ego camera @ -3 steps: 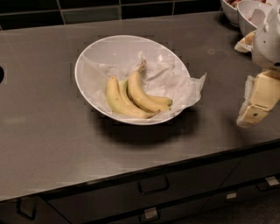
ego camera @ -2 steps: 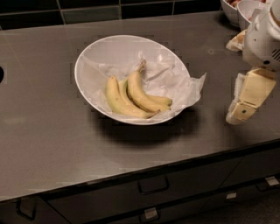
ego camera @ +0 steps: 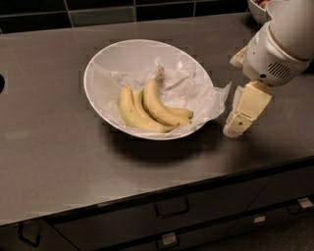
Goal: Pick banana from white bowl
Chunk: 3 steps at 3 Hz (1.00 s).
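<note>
The white bowl (ego camera: 98, 73), wide, shallow and lined with crumpled white paper, sits on the dark counter at centre. The banana (ego camera: 155, 104), with a long thin brownish stem pointing toward the back, lies in it on the paper. A fatter yellow banana (ego camera: 128, 112) lies to its left, and a greenish one (ego camera: 139, 99) shows between them. My gripper (ego camera: 236, 98) hangs just right of the bowl's rim, beside the paper's overhanging corner. It is open and empty. One cream finger (ego camera: 245, 110) points down at the counter; the other is mostly hidden behind the white wrist.
A paper corner (ego camera: 218, 100) hangs over the bowl's right rim toward the gripper. Smaller white bowls (ego camera: 260, 7) stand at the back right behind my arm. The counter's front edge (ego camera: 162, 188) runs above drawers with handles. A dark opening (ego camera: 1, 83) sits at the far left.
My gripper has moved left along the counter, from near the right edge to just beside the bowl's right rim. The bowl and bananas have not moved.
</note>
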### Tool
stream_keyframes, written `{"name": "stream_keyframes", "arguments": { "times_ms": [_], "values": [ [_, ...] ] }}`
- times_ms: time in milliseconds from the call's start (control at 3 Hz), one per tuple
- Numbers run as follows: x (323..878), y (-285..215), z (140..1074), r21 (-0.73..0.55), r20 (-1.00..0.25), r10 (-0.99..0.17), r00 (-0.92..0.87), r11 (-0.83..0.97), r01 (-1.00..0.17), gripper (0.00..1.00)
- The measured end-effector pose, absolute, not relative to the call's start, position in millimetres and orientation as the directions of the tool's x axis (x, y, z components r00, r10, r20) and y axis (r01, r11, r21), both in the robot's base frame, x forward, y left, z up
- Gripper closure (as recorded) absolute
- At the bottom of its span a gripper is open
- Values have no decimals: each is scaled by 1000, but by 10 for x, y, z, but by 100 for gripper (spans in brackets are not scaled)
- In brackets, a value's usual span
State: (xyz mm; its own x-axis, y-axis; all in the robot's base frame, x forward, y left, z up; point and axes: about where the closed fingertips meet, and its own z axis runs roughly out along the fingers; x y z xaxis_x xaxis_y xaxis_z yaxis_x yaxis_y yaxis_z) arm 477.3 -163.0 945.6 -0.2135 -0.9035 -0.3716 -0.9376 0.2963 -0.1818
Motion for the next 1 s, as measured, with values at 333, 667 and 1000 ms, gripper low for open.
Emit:
{"name": "stream_keyframes", "arguments": {
  "times_ms": [333,667,1000],
  "values": [
    [4774,-1628,9456,-182,-372,-904,-213,296,-938,0],
    [4830,-1390,9532,-185,-393,-905,-161,250,-950,0],
    [4937,-1070,9651,-195,-428,-897,-110,210,-958,0]
  ]
}}
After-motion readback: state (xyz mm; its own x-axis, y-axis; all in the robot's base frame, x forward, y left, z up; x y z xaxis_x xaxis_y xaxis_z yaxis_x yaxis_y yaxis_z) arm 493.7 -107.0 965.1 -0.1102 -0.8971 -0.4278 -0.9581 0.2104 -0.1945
